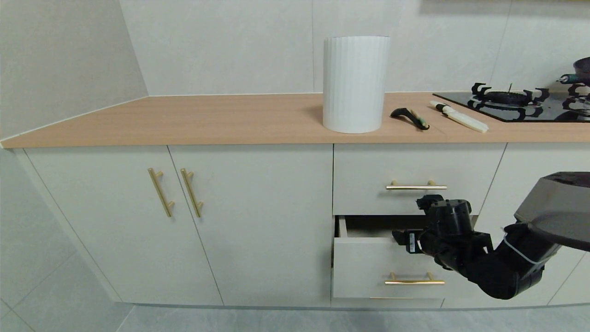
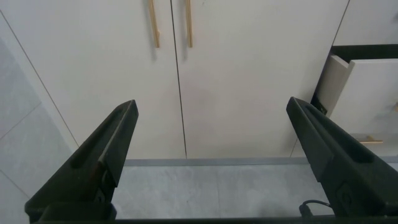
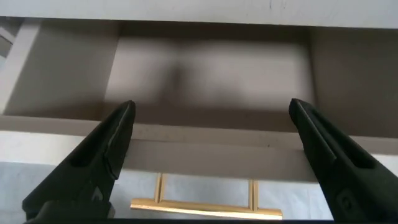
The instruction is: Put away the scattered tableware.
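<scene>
Our right gripper (image 3: 211, 107) hangs wide open and empty at the pulled-out lower white drawer (image 1: 368, 265); our left gripper (image 2: 211, 106) gapes empty too.
On the long wooden countertop (image 1: 184, 121) lie the cream-bladed knife (image 1: 459, 118) and, near it, the smaller black curved utensil (image 1: 409, 115); next, we judge, comes a reach up for one.

Black gas hob (image 1: 509, 105) sits in wooden counter (image 1: 184, 120).
</scene>
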Available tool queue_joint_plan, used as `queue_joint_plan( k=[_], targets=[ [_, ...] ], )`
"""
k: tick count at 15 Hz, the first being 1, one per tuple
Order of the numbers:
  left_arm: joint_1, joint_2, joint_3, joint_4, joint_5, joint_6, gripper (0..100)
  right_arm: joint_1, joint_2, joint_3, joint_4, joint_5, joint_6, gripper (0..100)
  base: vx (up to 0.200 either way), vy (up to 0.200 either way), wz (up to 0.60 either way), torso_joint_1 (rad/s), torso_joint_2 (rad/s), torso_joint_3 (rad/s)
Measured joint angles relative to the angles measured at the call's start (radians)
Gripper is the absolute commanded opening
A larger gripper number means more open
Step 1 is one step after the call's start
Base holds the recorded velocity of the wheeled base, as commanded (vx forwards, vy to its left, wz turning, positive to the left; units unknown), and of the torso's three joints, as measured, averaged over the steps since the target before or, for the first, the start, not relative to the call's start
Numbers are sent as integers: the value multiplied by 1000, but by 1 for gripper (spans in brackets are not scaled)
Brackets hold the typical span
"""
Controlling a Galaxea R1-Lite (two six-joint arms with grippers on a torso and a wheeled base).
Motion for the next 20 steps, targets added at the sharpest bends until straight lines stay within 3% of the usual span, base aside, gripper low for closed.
queue_joint_plan(
  k=[4,11,20],
  targets=[
    [0,0,0,0,0,0,100,1,-20,7,70,5,4,100,0,0,0,0,0,0],
    [0,0,0,0,0,0,100,11,-229,7,545,74,-26,100,0,0,0,0,0,0],
    [0,0,0,0,0,0,100,74,-345,4,867,75,-139,100,0,0,0,0,0,0]
  ],
)
